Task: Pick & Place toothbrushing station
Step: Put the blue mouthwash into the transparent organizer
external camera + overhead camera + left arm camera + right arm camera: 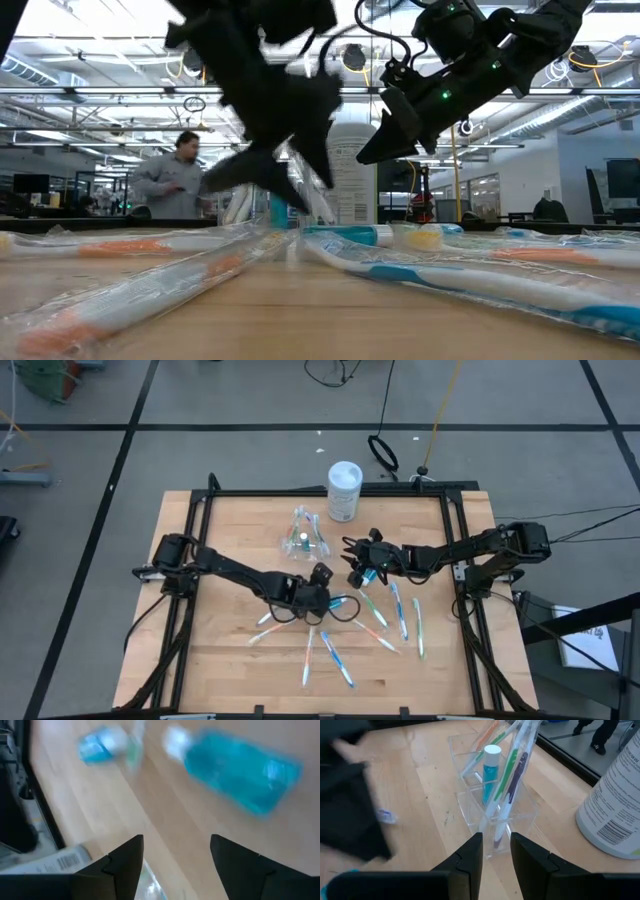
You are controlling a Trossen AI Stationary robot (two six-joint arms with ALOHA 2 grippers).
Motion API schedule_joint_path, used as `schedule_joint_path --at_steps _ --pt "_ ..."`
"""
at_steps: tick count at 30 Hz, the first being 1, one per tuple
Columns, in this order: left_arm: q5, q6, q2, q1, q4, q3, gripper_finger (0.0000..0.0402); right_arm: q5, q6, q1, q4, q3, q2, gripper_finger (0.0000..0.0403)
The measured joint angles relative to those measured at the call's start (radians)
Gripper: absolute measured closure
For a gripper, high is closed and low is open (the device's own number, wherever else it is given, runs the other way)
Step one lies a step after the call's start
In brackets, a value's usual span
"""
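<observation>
A clear plastic cup (300,543) (520,817) stands at the table's far middle. In it stand several toothbrushes (512,765) and a small blue bottle, leaning on its rim. Several more wrapped toothbrushes (400,610) lie flat on the near half of the table. My left gripper (328,600) (175,840) is open, slanting down just over the wood, with another small blue bottle lying ahead of its fingers. My right gripper (356,566) (496,837) hovers beside the cup with a narrow gap and nothing visible between its fingers.
A tall white container (344,490) (615,805) stands behind the cup at the far edge. Black frame rails (455,550) run along the table's sides. A person (175,175) stands in the room beyond the table.
</observation>
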Motion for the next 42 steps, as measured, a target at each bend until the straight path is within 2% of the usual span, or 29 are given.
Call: schedule_joint_path --at_steps 4,8,11,17,24,35,42 --pt "0.154 -0.176 0.0 -0.004 -0.017 0.083 0.0165 0.0 0.0 0.0 -0.002 0.0 0.0 0.0312" --pt "0.345 -0.517 -0.002 0.03 0.066 0.096 0.0165 0.0 0.0 0.0 -0.022 0.0 0.0 0.0312" --pt "0.384 -0.654 -0.001 0.048 0.111 0.077 0.0165 0.0 0.0 0.0 -0.044 0.0 0.0 0.0312" --pt "0.276 -0.653 -0.001 0.08 0.291 0.006 0.0165 0.001 -0.003 -0.006 -0.059 0.0 0.0 0.0312" --pt "0.383 -0.743 -0.001 0.094 0.36 -0.056 0.0165 0.002 -0.002 -0.032 -0.061 0.0 0.0 0.0312" --pt "0.383 -0.75 -0.001 0.095 0.406 -0.112 0.0165 0.001 0.005 -0.039 -0.067 0.0 0.0 0.0312" --pt "0.384 -0.781 -0.001 0.093 0.356 -0.119 0.0165 0.001 0.005 -0.039 -0.068 0.0 0.0 0.0312"
